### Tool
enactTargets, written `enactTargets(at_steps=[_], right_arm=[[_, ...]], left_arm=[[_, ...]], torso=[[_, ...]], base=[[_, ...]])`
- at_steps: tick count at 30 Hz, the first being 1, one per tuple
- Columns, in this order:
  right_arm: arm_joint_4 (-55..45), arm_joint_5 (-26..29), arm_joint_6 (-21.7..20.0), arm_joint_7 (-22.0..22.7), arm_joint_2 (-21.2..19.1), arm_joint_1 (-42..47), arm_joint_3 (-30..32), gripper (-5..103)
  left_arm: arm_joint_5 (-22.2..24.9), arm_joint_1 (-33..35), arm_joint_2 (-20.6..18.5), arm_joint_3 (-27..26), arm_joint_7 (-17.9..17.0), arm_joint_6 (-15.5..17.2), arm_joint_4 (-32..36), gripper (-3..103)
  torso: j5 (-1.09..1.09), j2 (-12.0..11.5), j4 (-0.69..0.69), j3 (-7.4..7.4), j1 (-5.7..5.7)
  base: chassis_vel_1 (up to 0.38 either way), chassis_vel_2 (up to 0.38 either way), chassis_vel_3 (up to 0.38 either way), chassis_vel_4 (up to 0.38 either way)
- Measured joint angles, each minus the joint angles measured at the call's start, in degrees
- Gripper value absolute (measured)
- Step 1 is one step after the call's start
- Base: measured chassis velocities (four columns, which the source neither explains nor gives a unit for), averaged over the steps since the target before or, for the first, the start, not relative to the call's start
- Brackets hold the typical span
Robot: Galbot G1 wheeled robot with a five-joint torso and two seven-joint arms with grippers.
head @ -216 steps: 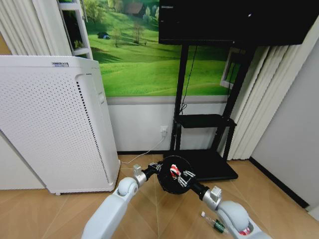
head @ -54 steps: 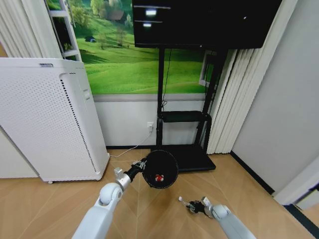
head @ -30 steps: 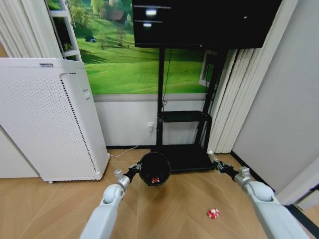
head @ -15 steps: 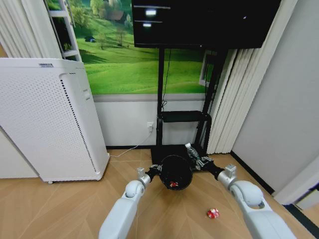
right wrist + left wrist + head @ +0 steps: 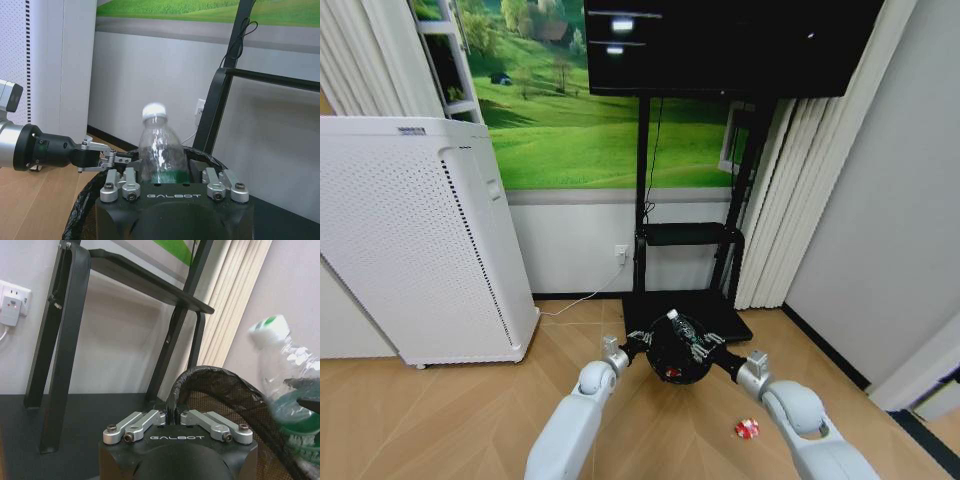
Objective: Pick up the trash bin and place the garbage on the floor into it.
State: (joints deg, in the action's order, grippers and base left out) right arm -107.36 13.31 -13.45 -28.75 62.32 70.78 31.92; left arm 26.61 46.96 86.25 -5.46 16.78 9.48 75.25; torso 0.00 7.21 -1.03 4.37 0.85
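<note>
One piece of the garbage is being let go and one lies on the floor as we look from the head view: our left gripper [image 5: 638,341] holds the trash bin [image 5: 678,357] by its rim, raised above the wooden floor in front of the black TV stand [image 5: 685,240], while our right gripper [image 5: 705,349] releases the plastic bottle [image 5: 682,329] over the bin's mouth, cap tilted up and away from us. A red item [image 5: 671,375] already sits inside the bin, and a red-and-white piece [image 5: 747,429] lies on the floor well apart, near our right arm. We judge that we are at the drop step for the bottle; the next move calls for spreading the right fingers further with the bottle fully over the opening, then going for the floor piece. From the left wrist view, our left gripper [image 5: 176,421] is clamped on the bin's rim [image 5: 200,372], fingers drawn close around the mesh-lined edge, and the bottle with its white cap [image 5: 286,365] hangs blurred just above the far side of the bin. From the right wrist view, our right gripper [image 5: 170,181] is opening to release the bottle [image 5: 160,150] between its fingers, upright over the bin's black liner [image 5: 95,200], with the left gripper [image 5: 102,156] pinching the rim just beside it.
</note>
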Motion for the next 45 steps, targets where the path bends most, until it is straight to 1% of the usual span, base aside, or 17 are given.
enactTargets(at_steps=[2, 3, 5, 6, 7, 8, 9, 11, 12, 13, 15, 17, 19, 21, 23, 30, 45], right_arm=[[-0.42, 0.1, -0.37, 0.0, -0.16, -0.08, 0.04, 64], [-0.42, 0.1, -0.37, 0.0, -0.16, -0.08, 0.04, 64], [-0.89, 0.46, -0.73, 0.07, -0.34, -0.07, 0.27, 70], [-1.22, 0.98, -1.31, 1.03, -0.34, -0.08, 0.52, 81], [-1.26, 1.6, -1.99, 2.67, -0.14, -0.24, 0.78, 81], [-1.26, 1.6, -1.99, 2.67, -0.14, -0.24, 0.78, 81], [-1.01, 2.94, -2.78, 5.55, 0.45, -0.85, 1.43, 86], [-1.01, 2.94, -2.78, 5.55, 0.45, -0.85, 1.43, 86], [0.28, 5.84, -2.97, 11.38, 1.35, -2.24, 2.9, 96], [0.77, 6.78, -3.06, 12.94, 1.4, -2.64, 3.59, 99], [3.18, 8.46, -2.28, 17.31, 1.52, -3.67, 5.85, 100], [4.4, 8.15, -1.29, 18.33, 1.66, -3.84, 6.49, 100], [8.88, 5.54, 2.08, 21.06, 2.54, -3.97, 7.86, 100], [9.65, 5.14, 2.59, 21.59, 2.77, -3.89, 8.0, 100], [12.72, 3.65, 4.75, 24.27, 4.7, -3.0, 8.23, 100], [17.21, 1.54, 6.81, 25.33, 8.71, -2.64, 6.91, 100], [19.78, 2.8, 6.92, 21.27, 7.87, -2.58, 6.04, 100]], left_arm=[[-0.21, 0.38, -0.01, -0.09, 0.04, 0.0, 0.45, 7], [-0.21, 0.38, -0.01, -0.09, 0.04, 0.0, 0.45, 7], [-0.36, 0.66, -0.01, -0.14, 0.06, 0.0, 0.8, 7], [-0.51, 0.89, -0.02, -0.15, 0.03, 0.0, 1.1, 7], [-0.62, 1.07, -0.05, -0.18, -0.03, 0.0, 1.43, 7], [-0.62, 1.07, -0.05, -0.18, -0.03, 0.0, 1.43, 7], [-0.72, 1.44, -0.18, -0.32, -0.2, 0.0, 2.15, 7], [-0.72, 1.44, -0.18, -0.32, -0.2, 0.0, 2.15, 7], [-1.37, 2.44, -0.9, -1.2, -0.66, -0.11, 3.78, 7], [-2.25, 2.89, -1.22, -1.76, -0.54, -0.37, 4.13, 7], [-6.1, 4.65, -2.68, -4.95, -0.07, -1.67, 4.86, 7], [-6.76, 5.31, -3.2, -5.96, -0.09, -1.91, 5.28, 7], [-7.56, 7.79, -5.01, -9.57, -0.44, -2.05, 7.75, 7], [-7.61, 8.38, -5.45, -10.39, -0.6, -2.06, 8.46, 7], [-7.71, 10.73, -6.97, -13.74, -1.25, -2.07, 11.25, 7], [-7.18, 14.14, -8.82, -16.92, -2.18, -1.61, 16.4, 7], [-7.5, 15.31, -8.74, -16.85, -2.91, -0.74, 19.0, 7]], torso=[[0.0, 0.0, 0.0, 0.0, 0.0], [0.0, 0.0, 0.0, 0.0, 0.0], [0.0, 0.0, 0.0, 0.0, 0.0], [-0.01, 0.0, 0.0, 0.0, 0.0], [0.0, 0.0, -0.01, 0.0, 0.0], [0.0, 0.0, -0.01, 0.0, 0.0], [-0.01, 0.0, -0.02, 0.0, 0.0], [-0.01, 0.0, -0.02, 0.0, 0.0], [0.01, 0.0, -0.02, 0.0, 0.0], [0.0, 0.0, -0.02, 0.0, 0.0], [-0.02, 0.0, 0.0, 0.0, 0.0], [-0.01, 0.0, 0.01, 0.0, 0.0], [-0.02, 0.0, 0.0, 0.01, 0.0], [-0.01, 0.0, 0.01, 0.0, 0.0], [-0.01, 0.0, 0.0, 0.0, 0.0], [-0.01, 0.0, 0.0, 0.0, 0.0], [0.0, 0.0, 0.0, 0.0, 0.0]], base=[[0.0, 0.0, 0.0, 0.0], [0.0, 0.0, 0.0, 0.0], [0.0, 0.0, 0.0, 0.0], [0.0, 0.0, 0.0, 0.0], [0.0, 0.0, 0.0, 0.0], [0.0, 0.0, 0.0, 0.0], [0.0, 0.0, 0.0, 0.0], [0.0, 0.0, 0.0, 0.0], [0.0, 0.0, 0.0, 0.0], [0.0, 0.0, 0.0, 0.0], [0.0, 0.0, 0.0, 0.0], [0.0, 0.0, 0.0, 0.0], [0.0, 0.0, 0.0, 0.0], [0.0, 0.0, 0.0, 0.0], [0.0, 0.0, 0.0, 0.0], [0.0, 0.0, 0.0, 0.0], [-0.022, -0.021, 0.025, 0.023]])
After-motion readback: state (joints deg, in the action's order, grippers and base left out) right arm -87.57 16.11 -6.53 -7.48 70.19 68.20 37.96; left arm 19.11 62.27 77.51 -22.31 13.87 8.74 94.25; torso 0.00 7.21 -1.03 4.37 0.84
